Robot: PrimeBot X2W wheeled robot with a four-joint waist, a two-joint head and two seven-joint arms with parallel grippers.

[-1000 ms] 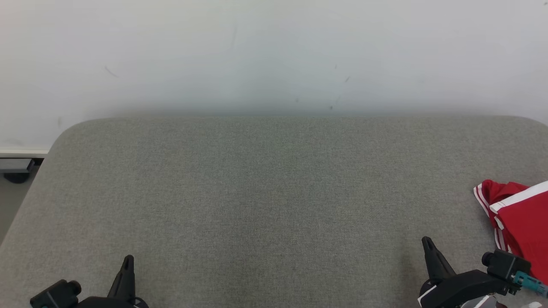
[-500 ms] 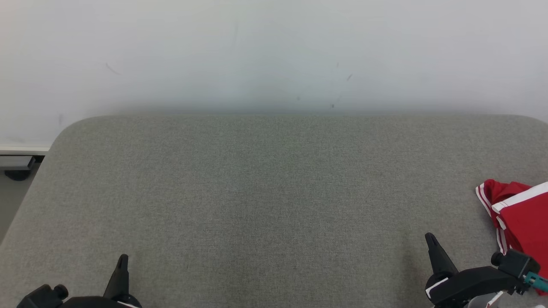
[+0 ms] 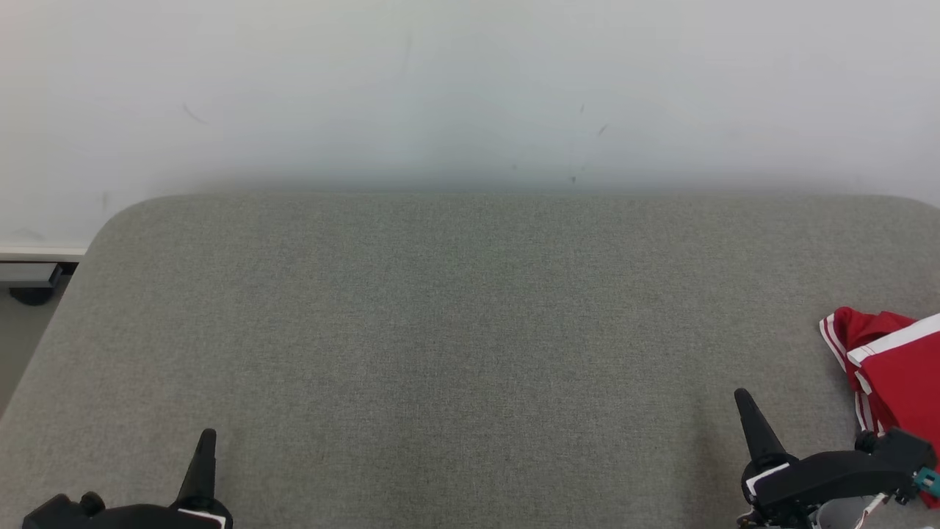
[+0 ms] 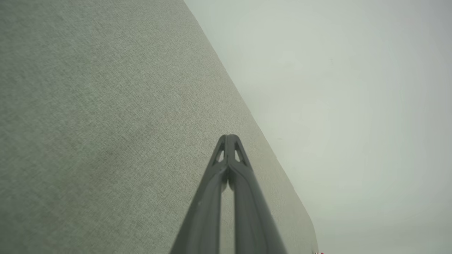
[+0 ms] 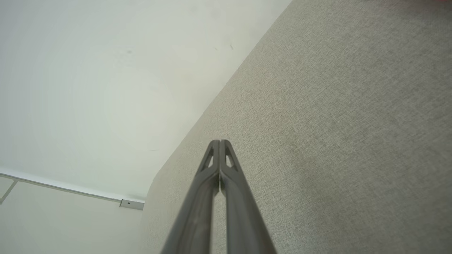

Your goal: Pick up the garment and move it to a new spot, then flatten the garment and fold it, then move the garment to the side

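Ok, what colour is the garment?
The garment is red with white stripes, clearest in the head view.

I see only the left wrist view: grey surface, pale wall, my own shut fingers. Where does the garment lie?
Observer: In the head view, the red garment lies at the right edge of the grey table.
Operator: Does the right gripper hold it?
Observer: No. The right gripper is shut on nothing, and its fingertips are over bare table.
Operator: Has the garment any marking?
Observer: Yes, it has white stripes along its edges.
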